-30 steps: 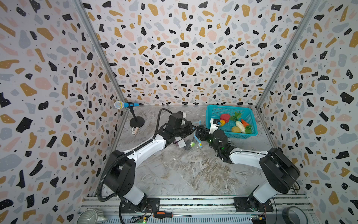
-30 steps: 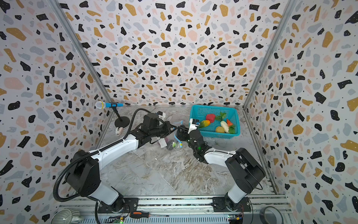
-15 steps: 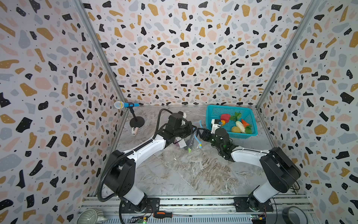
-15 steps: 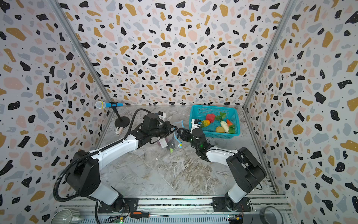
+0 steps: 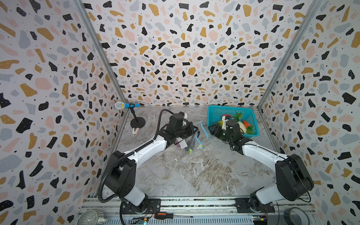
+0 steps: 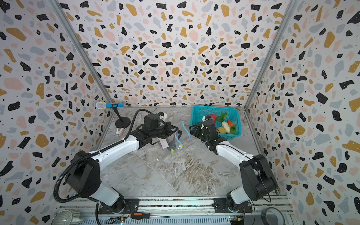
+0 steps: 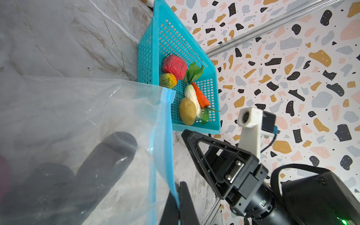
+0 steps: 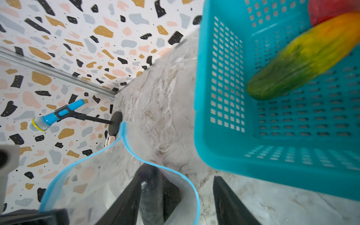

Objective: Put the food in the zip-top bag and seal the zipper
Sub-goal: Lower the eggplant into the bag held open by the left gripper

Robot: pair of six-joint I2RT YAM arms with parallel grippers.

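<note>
The zip-top bag is held up in the far half of the worktop, about midway between the side edges. Its lower end seems to rest on the surface. A dark aubergine already lies inside. The zipper, a light-blue strip, loops wide open, with its yellow slider low at one end. The left gripper has its jaws pressed together on that strip and holds the mouth up, turned toward the basket.

The right gripper hovers between the bag's mouth and the teal basket, which sits in the far right corner. Its jaws are spread and nothing is between them.

The rest of the food is in the basket: a red pepper, leafy greens, a carrot, a white cabbage-like piece, a yellow piece and a green-to-orange piece nearest the jaws.

The step in hand looks like opening the bag's mouth wider. To do it well:

- **Grip:** bring the right jaws back to the strip, one on each side of its free edge, and close on that edge alone, clear of the aubergine.
- **Pull:** draw the edge gently away from the left gripper, toward the basket.
- **Left arm:** hold the pinch steady so the mouth gapes.

The white label on the bag is too small to read, and no brand shows. A blue toy microphone stands at the far left corner.
</note>
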